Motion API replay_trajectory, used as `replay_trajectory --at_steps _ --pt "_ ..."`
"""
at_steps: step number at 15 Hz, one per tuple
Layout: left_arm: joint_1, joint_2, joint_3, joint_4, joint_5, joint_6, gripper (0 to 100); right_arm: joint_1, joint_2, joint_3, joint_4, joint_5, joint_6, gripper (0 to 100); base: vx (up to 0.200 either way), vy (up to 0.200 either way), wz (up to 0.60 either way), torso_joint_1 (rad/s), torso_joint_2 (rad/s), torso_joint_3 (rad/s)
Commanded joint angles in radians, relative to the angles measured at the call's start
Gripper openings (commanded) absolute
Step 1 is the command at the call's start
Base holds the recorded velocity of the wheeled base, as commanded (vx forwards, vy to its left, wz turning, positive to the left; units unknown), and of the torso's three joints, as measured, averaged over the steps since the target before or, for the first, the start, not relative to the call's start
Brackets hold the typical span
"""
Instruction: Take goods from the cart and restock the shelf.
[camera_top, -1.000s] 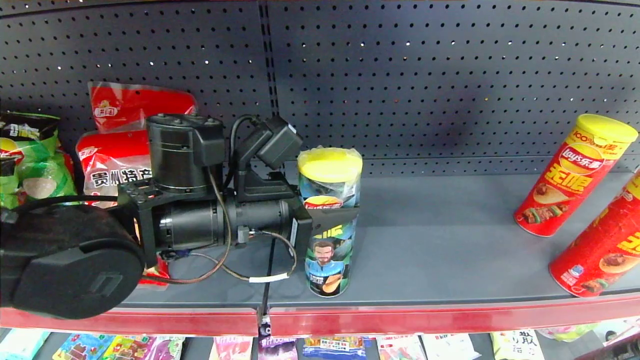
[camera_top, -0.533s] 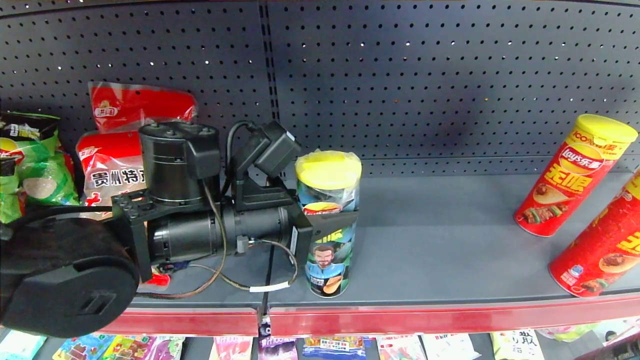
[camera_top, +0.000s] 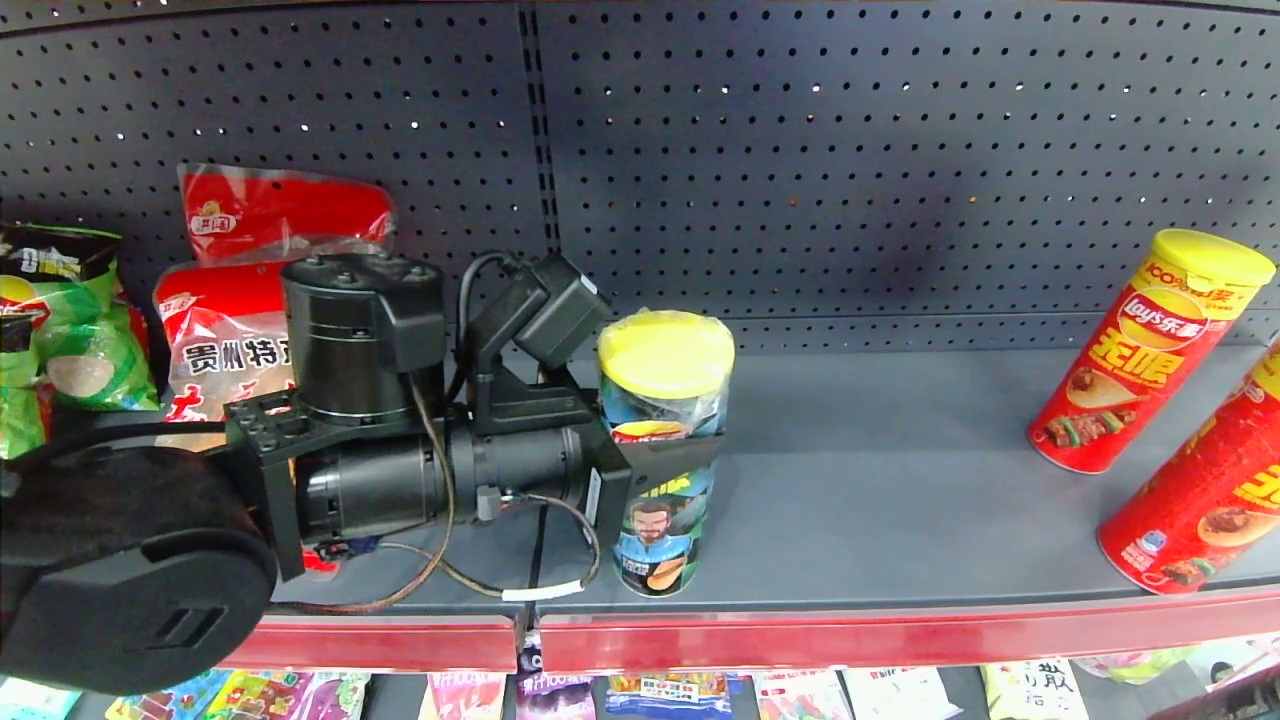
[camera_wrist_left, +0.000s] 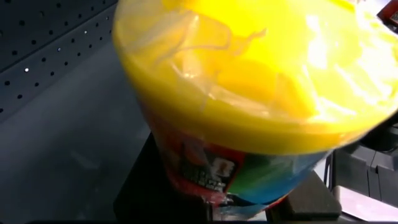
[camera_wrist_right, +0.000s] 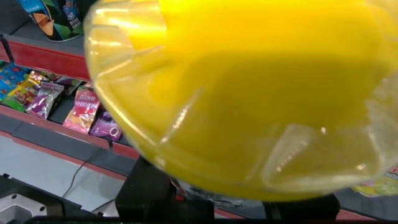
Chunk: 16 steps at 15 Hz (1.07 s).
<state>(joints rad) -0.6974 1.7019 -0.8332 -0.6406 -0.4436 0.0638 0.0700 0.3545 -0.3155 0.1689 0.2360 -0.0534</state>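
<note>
- The left gripper (camera_top: 662, 462) is closed around the middle of the blue can (camera_top: 655, 530), one jaw on each side of the body.
- The blue can stands upright near the front of the shelf (camera_top: 900, 500). Its base is at or just above the shelf surface; I cannot tell which.
- The right gripper (camera_wrist_right: 221, 202) sits low in front of the shelf and appears clamped on a second can (camera_wrist_right: 261, 93), seen from its yellow top.
- Handling, as a judgement: the blue can is a light, stiff cardboard tube. It would dent under a hard squeeze, and it tips easily because it is tall and narrow.
- Crinkled clear film covers the yellow lid (camera_top: 666, 352) and the upper body, so the top is likely slippery. The mid-body hold below the film looks like the safer place.
- Edges: the red lip (camera_top: 850, 630) runs just in front of the can's base. A nudge forward could send it off, so it probably wants to go deeper.
- Behind it, the pegboard (camera_top: 850, 180) is well back, with bare shelf between.
- Open room lies to the robot's right, a wide bare stretch up to the two red cans (camera_top: 1140, 350), which stand upright at the far end.
- To the left it is tight: red bags (camera_top: 230, 330) and a green bag (camera_top: 70, 340) sit close behind the arm.
- Packets (camera_top: 640, 695) sit on the level below.
</note>
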Motion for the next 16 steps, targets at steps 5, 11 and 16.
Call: replay_trajectory --at_steps 5,11,16 --pt "-0.001 0.001 0.002 0.003 0.000 0.001 100 0.001 0.001 0.000 0.000 0.000 0.000 0 0.000 0.000 0.00 0.000 0.00 0.000" --pt "0.006 -0.021 0.040 0.003 0.023 0.004 100 -0.001 0.001 -0.002 0.000 0.000 0.000 0 0.000 0.000 0.00 0.000 0.00 0.000" --pt "0.056 -0.099 0.135 0.001 0.022 0.005 100 0.001 0.001 -0.004 0.000 0.000 0.000 0 0.000 0.000 0.00 0.000 0.00 0.000"
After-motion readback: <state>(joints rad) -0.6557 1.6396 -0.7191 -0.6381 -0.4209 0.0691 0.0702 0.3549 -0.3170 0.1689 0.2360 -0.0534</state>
